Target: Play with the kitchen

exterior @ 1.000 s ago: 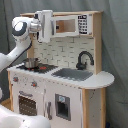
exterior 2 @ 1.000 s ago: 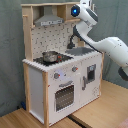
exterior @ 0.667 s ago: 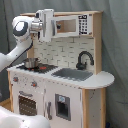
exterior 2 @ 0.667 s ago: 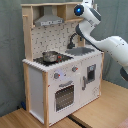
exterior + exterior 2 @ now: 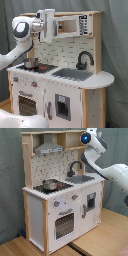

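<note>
First exterior view: kitchen [image 5: 70,95] fills centre; gripper [image 5: 49,25] up at 11 o'clock, against the top shelf.
Jaws: cannot tell, apart or together.
Risk: wrist so near the shelf; a sideways swing could knock the frame.
Pot [image 5: 49,184]: on the stove, could be jolted off.

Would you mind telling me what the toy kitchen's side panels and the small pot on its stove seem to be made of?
Side panels: likely light wood or plywood, matte, pale tan. Pot: seemingly polished metal, silvery and shiny.

white arm [image 5: 107,165] reaches the kitchen [image 5: 62,203] top shelf.
</note>
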